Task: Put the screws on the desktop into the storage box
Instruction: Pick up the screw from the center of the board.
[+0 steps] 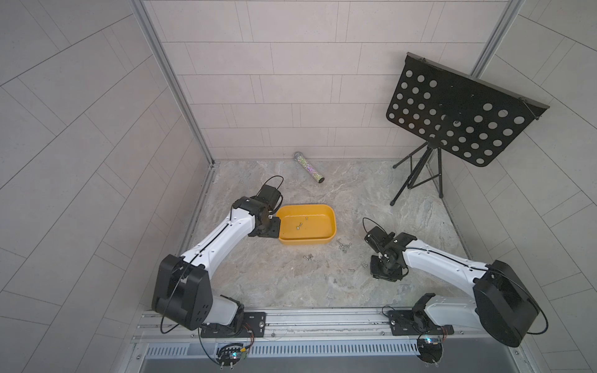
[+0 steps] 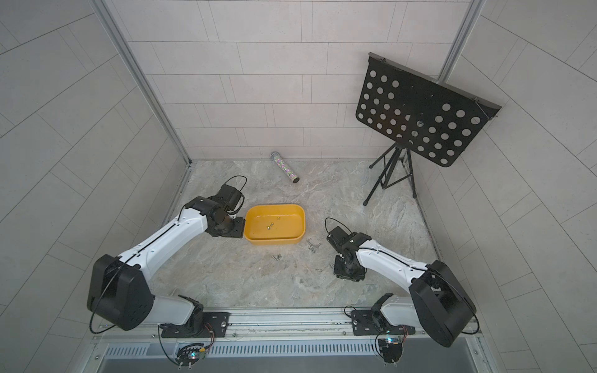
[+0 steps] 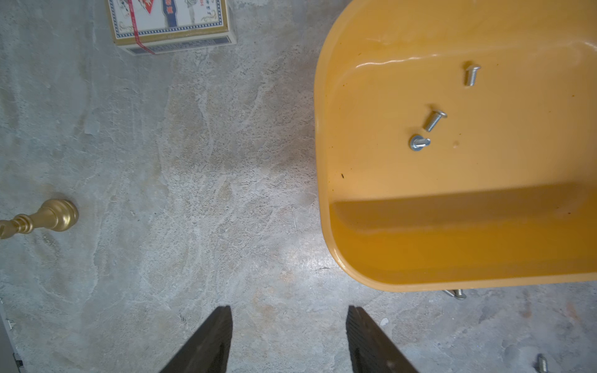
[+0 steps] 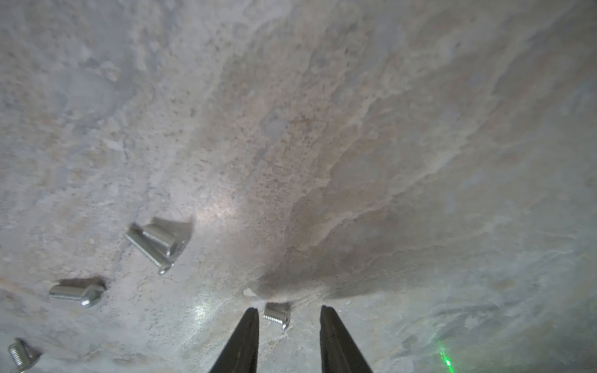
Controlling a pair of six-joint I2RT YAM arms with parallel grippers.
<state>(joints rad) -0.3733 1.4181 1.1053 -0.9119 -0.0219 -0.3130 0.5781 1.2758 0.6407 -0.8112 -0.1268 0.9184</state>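
The yellow storage box (image 1: 307,226) (image 2: 274,224) sits mid-desktop (image 1: 284,287) with three screws (image 3: 434,119) lying in it. More screws lie loose on the desktop: a cluster (image 1: 343,246) by the box's front right corner, a pair (image 1: 308,257) in front of it, and several (image 4: 155,242) near the right arm. My left gripper (image 3: 289,310) hangs open over bare desktop beside the box's left end. My right gripper (image 4: 289,310) is low over the desktop, its jaws apart on either side of one screw (image 4: 276,315), which lies flat and touches neither finger.
A black perforated music stand (image 1: 452,113) on a tripod stands at the back right. A glittery tube (image 1: 308,168) lies near the back wall. A printed card box (image 3: 171,25) and a brass bell-shaped thing (image 3: 48,218) lie left of the box.
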